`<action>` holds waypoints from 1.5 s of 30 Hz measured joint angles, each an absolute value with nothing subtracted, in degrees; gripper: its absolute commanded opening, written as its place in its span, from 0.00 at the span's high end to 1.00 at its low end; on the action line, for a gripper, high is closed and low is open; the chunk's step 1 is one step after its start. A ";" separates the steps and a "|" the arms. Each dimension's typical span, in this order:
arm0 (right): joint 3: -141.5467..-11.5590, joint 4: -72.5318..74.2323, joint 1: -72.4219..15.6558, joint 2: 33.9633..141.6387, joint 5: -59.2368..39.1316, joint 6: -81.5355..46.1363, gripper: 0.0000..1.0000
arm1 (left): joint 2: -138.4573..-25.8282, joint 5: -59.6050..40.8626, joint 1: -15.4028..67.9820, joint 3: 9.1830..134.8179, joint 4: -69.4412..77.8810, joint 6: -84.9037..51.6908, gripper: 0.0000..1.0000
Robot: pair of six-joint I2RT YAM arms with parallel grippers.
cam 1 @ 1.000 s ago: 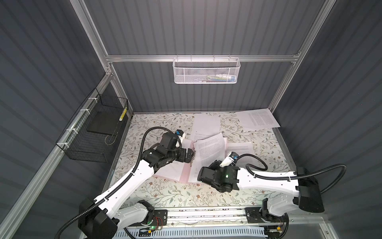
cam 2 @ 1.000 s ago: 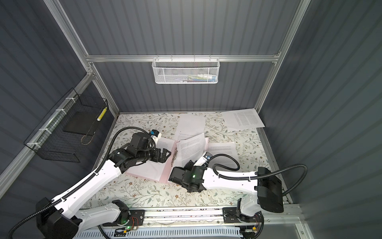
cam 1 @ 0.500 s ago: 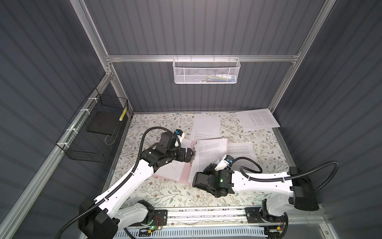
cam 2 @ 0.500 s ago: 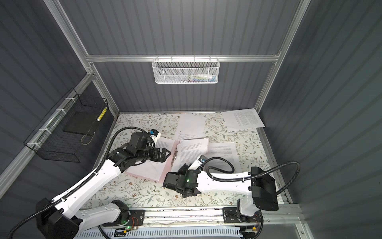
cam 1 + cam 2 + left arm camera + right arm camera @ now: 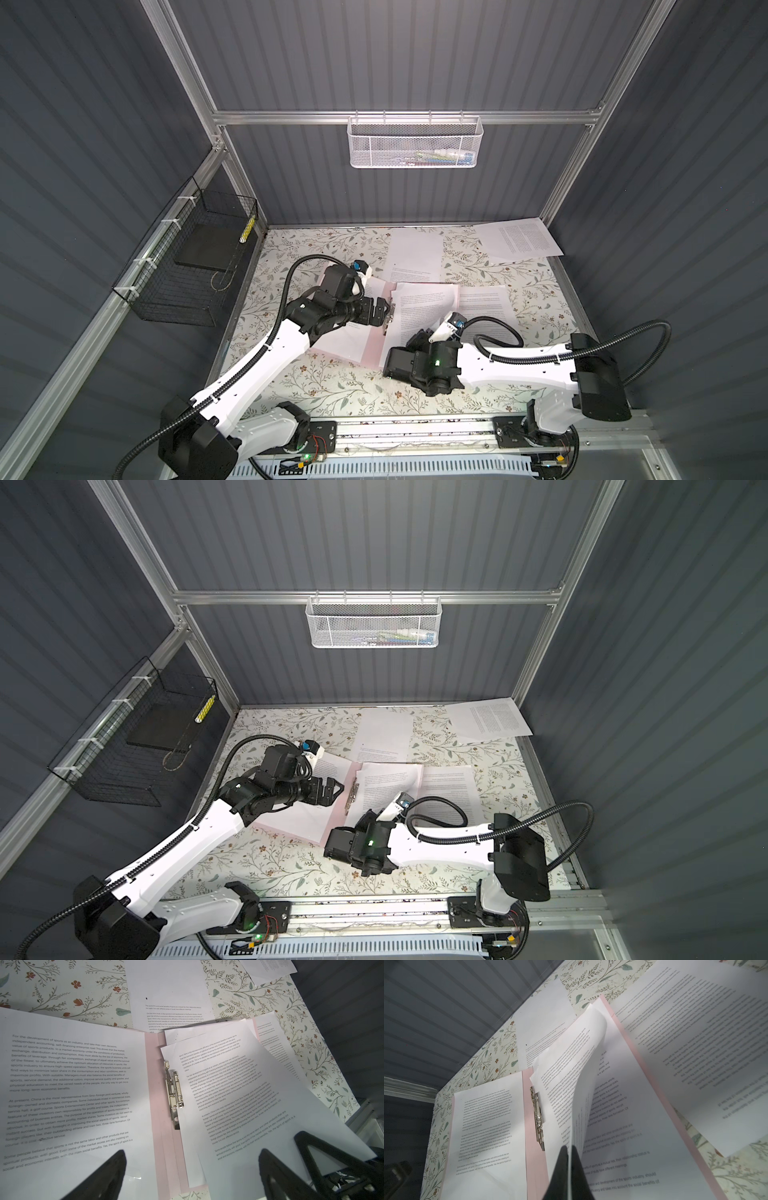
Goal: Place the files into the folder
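Two high cameras, side by side, look down on my whole table. My wrist cameras sit low and close, both facing the folder.

Files thin matt white paper; folder matt pink card; clip shiny metal; tabletop smooth floral print.

dark ribbed walls, floral tabletop
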State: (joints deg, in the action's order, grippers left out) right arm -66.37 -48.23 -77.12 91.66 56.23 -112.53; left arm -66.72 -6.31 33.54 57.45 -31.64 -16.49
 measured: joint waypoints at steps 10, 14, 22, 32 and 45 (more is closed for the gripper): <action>-66.28 -49.10 -76.23 92.23 57.01 -113.38 1.00 | -69.54 -3.49 33.10 57.56 -32.77 -17.50 0.00; -64.23 -47.35 -76.16 92.23 56.55 -113.62 1.00 | -74.11 -0.12 29.67 58.39 -35.97 -19.33 0.00; -57.39 -44.62 -75.68 91.77 55.05 -115.92 1.00 | -79.02 -0.03 18.46 65.23 -39.59 -22.68 0.00; -44.73 -34.30 -72.86 85.49 52.51 -114.04 1.00 | -85.60 0.56 5.89 71.07 -40.93 -22.59 0.00; -33.04 -16.23 -67.99 78.74 48.51 -102.89 1.00 | -98.02 -6.72 -0.36 75.13 -41.12 -15.97 0.00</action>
State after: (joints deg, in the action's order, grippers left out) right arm -33.04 -16.23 -67.99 78.74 48.51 -102.89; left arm -98.02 -6.72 -0.36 75.13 -41.12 -15.97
